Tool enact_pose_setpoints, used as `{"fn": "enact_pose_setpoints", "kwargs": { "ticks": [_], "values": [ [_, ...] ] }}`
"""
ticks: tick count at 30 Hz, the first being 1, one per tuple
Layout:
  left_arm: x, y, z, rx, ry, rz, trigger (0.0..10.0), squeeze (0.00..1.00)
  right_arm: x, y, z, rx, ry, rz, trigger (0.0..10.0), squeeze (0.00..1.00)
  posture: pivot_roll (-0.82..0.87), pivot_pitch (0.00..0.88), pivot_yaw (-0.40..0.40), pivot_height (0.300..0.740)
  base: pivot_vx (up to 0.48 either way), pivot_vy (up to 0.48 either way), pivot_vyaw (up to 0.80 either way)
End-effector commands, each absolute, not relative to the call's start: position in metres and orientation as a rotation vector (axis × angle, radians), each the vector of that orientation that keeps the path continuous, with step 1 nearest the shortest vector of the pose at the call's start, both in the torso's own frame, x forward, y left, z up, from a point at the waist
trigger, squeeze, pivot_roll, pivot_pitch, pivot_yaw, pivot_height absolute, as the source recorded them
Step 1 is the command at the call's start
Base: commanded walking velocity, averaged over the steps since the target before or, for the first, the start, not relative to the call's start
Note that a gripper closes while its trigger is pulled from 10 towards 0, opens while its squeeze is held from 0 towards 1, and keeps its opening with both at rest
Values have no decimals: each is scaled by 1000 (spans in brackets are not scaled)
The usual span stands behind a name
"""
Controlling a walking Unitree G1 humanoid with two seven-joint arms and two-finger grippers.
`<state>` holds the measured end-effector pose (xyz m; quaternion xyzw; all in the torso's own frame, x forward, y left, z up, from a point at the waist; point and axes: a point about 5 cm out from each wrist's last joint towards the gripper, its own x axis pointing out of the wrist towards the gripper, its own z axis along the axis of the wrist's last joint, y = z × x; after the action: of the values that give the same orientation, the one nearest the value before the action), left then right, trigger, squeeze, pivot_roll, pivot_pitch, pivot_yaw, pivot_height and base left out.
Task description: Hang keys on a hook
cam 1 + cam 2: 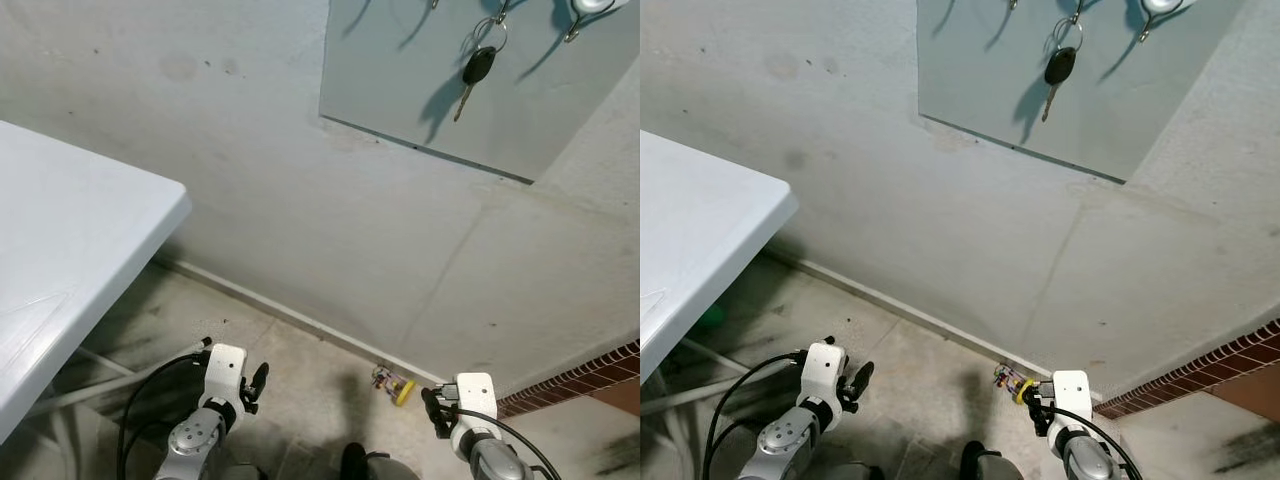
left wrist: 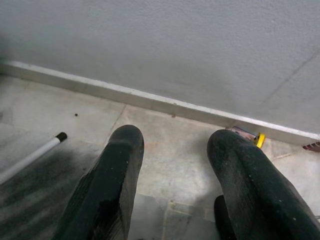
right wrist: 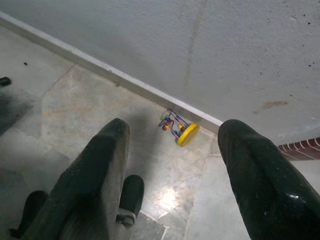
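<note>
The grey wall-mounted hook board (image 1: 430, 100) was cut off at the frame top, but the hook above the black-headed car key (image 1: 476, 72) was visible; the key hung on the board by its ring. Both arms hung low near the floor. The left gripper (image 2: 175, 175) was spread wide, empty. The right gripper (image 3: 170, 170) was also wide, empty. Its wrist view showed a small yellow-based bead toy (image 3: 179, 128) by the skirting more clearly. A white table (image 1: 70, 260) stood left.

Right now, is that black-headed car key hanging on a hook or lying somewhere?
Hanging. The black-headed car key dangles by its metal ring from a hook on the grey wall board, blade pointing down.
</note>
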<state>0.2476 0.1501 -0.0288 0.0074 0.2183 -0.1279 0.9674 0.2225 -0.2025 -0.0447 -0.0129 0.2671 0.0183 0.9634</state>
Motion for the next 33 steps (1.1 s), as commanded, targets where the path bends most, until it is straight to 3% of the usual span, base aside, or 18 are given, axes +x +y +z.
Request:
{"fn": "enact_pose_setpoints", "kwargs": {
  "ticks": [1,14,23,33],
  "values": [
    [244,151,-30,9,441,-266,10000,0,218,-205,-47,-21,545,31,10000,0,51,262,-2,740,0,0,0],
    [268,143,-8,-80,332,-215,10000,0,244,-202,-19,-8,351,65,10000,0,34,295,-16,740,0,0,0],
    [282,134,4,-81,282,-235,10000,0,265,-208,2,22,250,26,10000,0,25,227,2,740,0,0,0],
    [290,157,6,-75,319,-141,10000,0,279,-177,5,53,244,95,10000,0,12,193,54,740,0,0,0]
  ]
}}
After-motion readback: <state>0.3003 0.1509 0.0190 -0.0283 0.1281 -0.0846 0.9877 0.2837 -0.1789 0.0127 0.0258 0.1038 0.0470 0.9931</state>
